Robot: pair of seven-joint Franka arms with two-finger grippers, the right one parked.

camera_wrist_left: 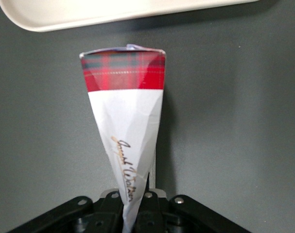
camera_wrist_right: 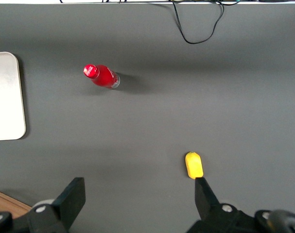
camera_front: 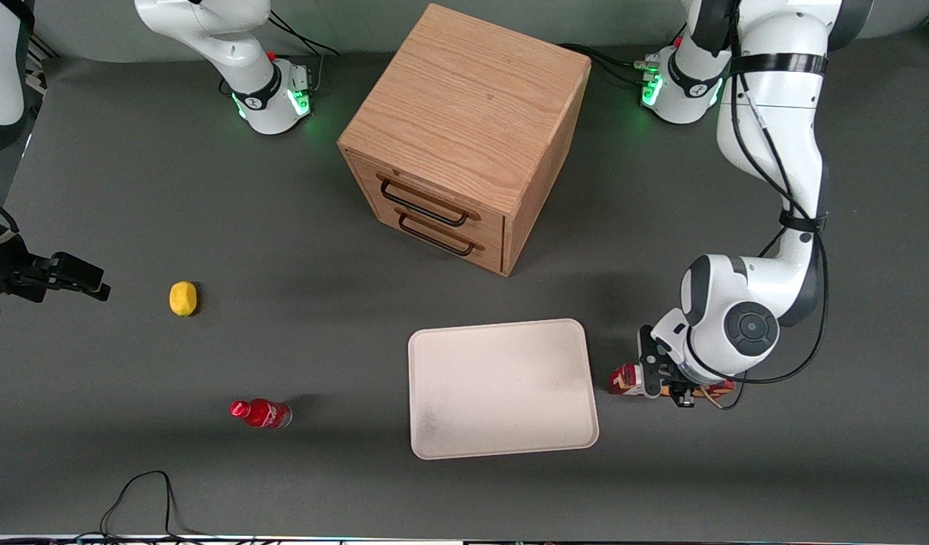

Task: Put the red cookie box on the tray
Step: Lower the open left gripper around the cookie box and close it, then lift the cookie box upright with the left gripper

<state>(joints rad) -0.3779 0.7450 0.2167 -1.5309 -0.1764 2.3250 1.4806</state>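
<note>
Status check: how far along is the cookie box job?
Reach looks done: the gripper sits at the red cookie box, fingers closed on its whitish side. In hand: the grasp, with the box low beside the tray, toward the working arm's end. Left: lift it, carry it over the rim, set it down.

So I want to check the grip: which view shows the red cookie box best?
The left wrist view: the red cookie box fills it, pinched at its creased white end by the end effector, tray just ahead. The front view shows only its ends beside the tray, under the arm. The right wrist view misses it.
</note>
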